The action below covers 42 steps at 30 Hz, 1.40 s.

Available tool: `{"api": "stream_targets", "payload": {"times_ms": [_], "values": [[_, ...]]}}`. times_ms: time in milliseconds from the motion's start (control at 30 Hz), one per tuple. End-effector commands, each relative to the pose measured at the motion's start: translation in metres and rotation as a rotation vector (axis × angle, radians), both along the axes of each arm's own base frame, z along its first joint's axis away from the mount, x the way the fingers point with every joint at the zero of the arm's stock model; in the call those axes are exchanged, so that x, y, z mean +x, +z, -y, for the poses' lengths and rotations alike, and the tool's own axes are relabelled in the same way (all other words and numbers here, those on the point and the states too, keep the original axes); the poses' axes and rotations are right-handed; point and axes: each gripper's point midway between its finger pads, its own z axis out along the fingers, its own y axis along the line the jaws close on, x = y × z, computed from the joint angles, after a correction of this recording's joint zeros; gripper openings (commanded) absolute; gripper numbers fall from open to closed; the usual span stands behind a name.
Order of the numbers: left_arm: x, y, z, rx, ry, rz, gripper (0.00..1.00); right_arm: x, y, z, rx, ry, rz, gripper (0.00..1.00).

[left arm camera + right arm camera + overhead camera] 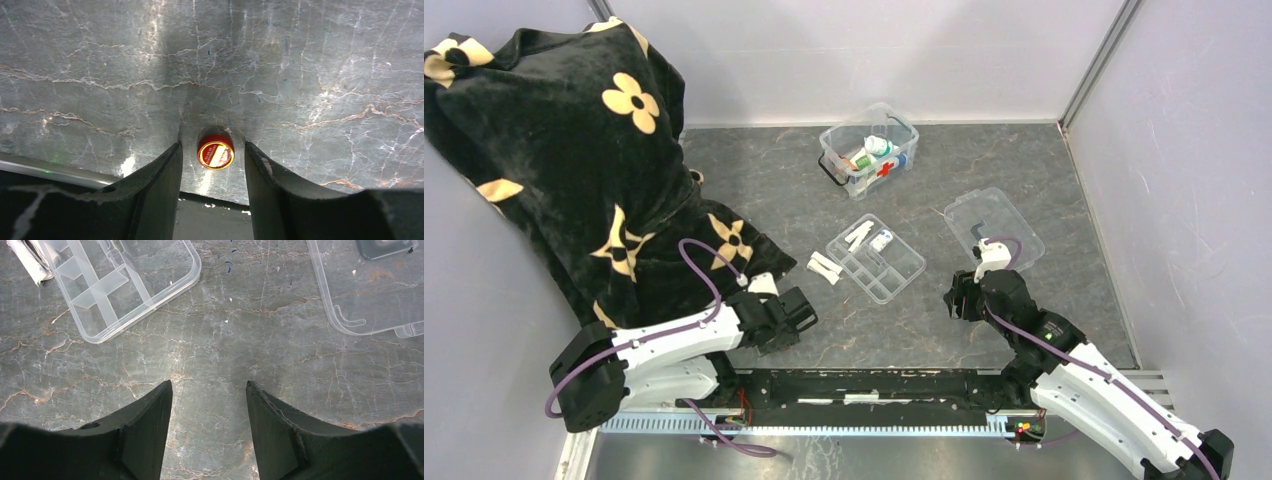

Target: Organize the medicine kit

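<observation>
Clear open-topped kit (869,150), red cross on its side, black handle, small containers inside, standing beyond tray (876,258). Left gripper (212,146) parted around red cap (216,152), not touching. Right gripper (209,385) parted, empty, nearer than tray.

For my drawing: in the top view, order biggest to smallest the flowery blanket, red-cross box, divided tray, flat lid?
1. Blanket, by far.
2. Tray, lid and box look nearly alike; the box sits farthest away, so I won't rank them.
</observation>
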Motion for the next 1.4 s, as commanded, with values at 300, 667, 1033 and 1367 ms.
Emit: {"api": "stream_targets", "payload": {"times_ms": [300,667,1033,1367], "values": [[0.002,-0.008,0.012,-0.015,-0.013,-0.009,0.46,0.004,0.009,0.004,-0.013,-0.015,0.029,0.63],[0.01,0.005,0.025,-0.059,-0.031,0.02,0.28,0.004,0.008,0.004,-0.01,-0.015,0.025,0.62],[0.06,0.058,0.078,-0.048,-0.167,0.133,0.28,0.004,0.015,0.004,-0.007,-0.015,0.04,0.62],[0.121,0.084,0.165,-0.064,-0.351,0.221,0.27,0.004,0.038,0.021,-0.011,-0.074,0.105,0.63]]}}
